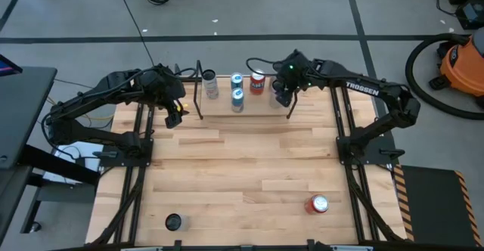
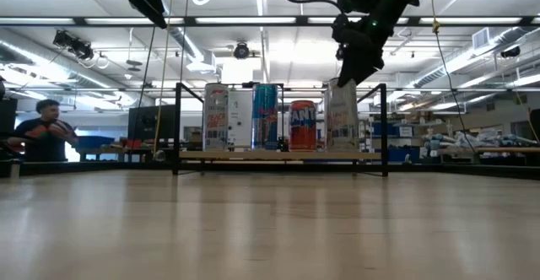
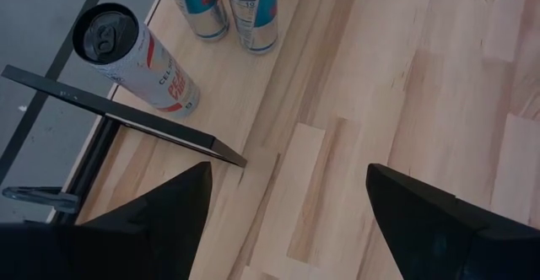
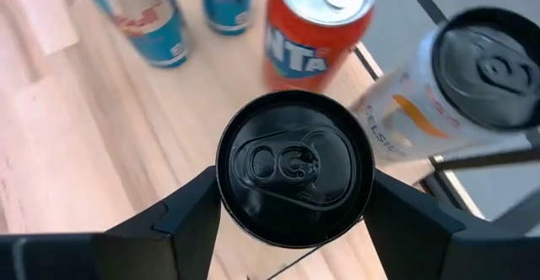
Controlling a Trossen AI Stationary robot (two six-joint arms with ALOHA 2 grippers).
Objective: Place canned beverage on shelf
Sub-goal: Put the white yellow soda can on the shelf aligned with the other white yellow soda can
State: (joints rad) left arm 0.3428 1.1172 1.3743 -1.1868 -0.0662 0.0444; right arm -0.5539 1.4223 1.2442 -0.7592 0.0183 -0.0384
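The right hand (image 4: 291,200) is gripping a black-topped pale can (image 4: 294,169) over the wood-and-black-metal shelf (image 1: 219,100), beside an orange soda can (image 4: 316,27). The left hand (image 3: 287,204) is hovering open and empty.

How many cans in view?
8. At the shelf: white can, two blue cans, orange can, second white can, black-topped can in right gripper. Near table edge: red can, dark can.

the right gripper (image 1: 281,94) hides its can from above; the black-topped can's (image 4: 294,169) label is unseen.
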